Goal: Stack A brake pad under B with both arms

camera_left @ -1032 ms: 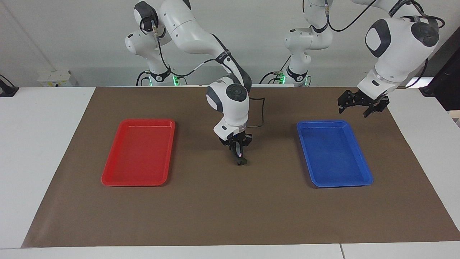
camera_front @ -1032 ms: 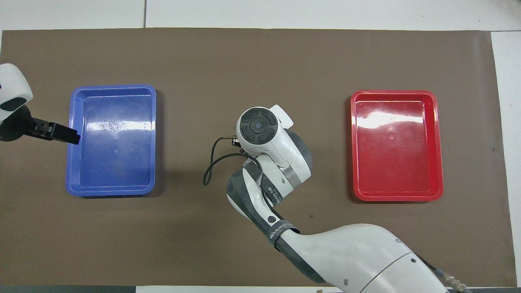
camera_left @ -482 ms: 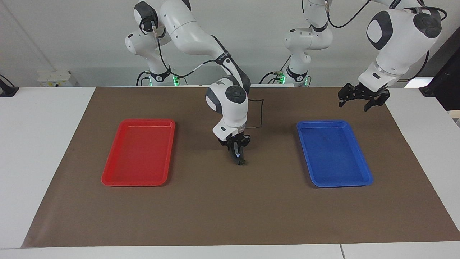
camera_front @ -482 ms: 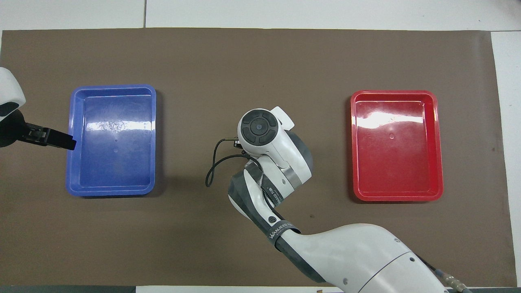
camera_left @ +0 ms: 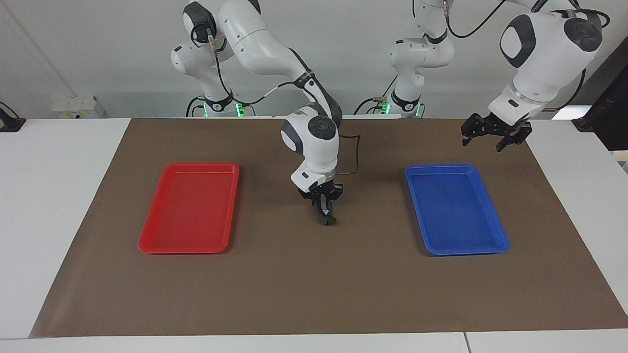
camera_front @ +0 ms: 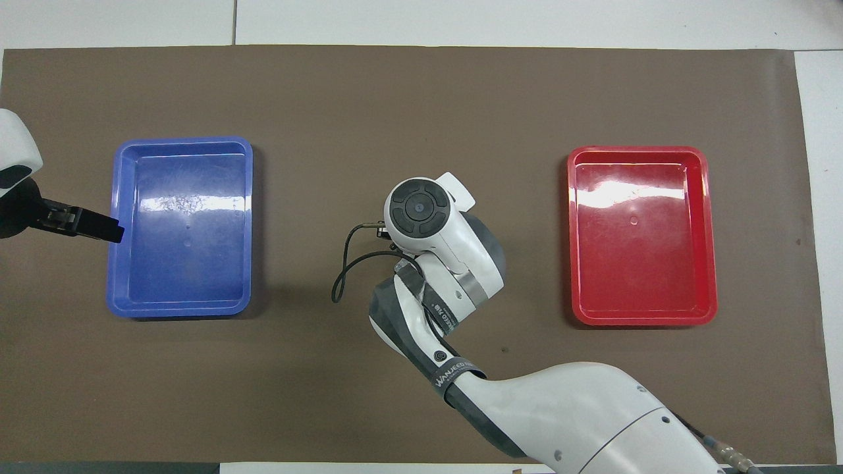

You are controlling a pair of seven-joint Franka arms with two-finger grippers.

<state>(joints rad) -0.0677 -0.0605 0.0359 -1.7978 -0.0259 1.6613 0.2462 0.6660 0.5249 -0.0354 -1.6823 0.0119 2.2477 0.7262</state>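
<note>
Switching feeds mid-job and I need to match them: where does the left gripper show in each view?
Facing view: left gripper is at the picture's upper right, raised beside the blue tray.
Overhead view: left gripper comes in at the picture's left edge, its tip at the blue tray's rim.
Shared landmark: the blue tray, at the left arm's end of the table.

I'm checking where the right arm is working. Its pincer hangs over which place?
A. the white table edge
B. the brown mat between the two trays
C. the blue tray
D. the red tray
B: in the facing view the right pincer points down at the brown paper mat, midway between the rectangular red plastic tray and the rectangular blue plastic tray.
</note>
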